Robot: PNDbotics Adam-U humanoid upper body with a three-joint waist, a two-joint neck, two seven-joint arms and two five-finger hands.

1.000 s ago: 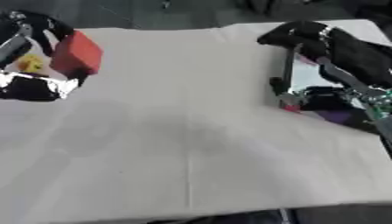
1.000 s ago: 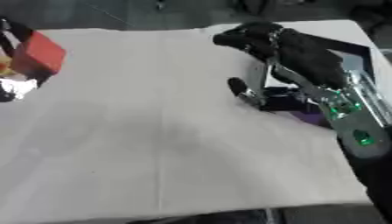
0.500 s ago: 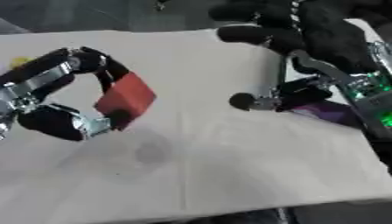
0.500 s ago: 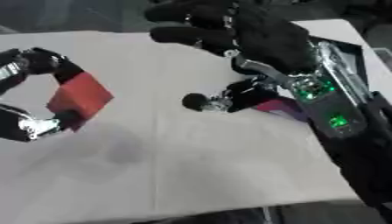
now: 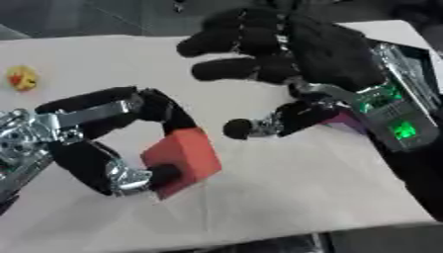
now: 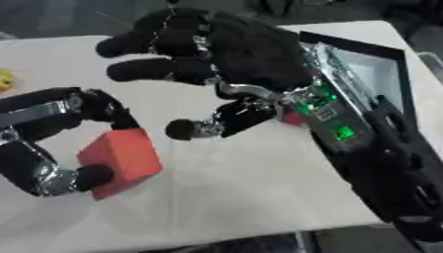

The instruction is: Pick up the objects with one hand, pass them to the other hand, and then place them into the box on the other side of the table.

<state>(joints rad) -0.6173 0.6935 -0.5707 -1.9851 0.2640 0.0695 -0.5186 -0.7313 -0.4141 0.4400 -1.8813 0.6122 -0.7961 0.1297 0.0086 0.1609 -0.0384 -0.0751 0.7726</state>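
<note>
A red block (image 5: 183,160) hangs above the white table (image 5: 286,183), pinched between the fingers and thumb of my left hand (image 5: 91,143) at the lower left. My right hand (image 5: 286,54) hovers open just right of and above it, fingers spread toward the left and thumb (image 5: 259,126) pointing at the block, a short gap away. A small yellow object (image 5: 22,77) lies on the table at the far left. A black box (image 6: 372,69) with a pale inside shows at the right, partly hidden behind my right arm; a purple thing (image 5: 350,118) peeks out under the wrist.
The table's front edge (image 5: 259,239) runs along the bottom of the view. Dark floor lies beyond the far edge at the top.
Both hands have come toward the middle and nearer the camera. The left hand carried the red block rightward and down; the right hand spread open above it.
</note>
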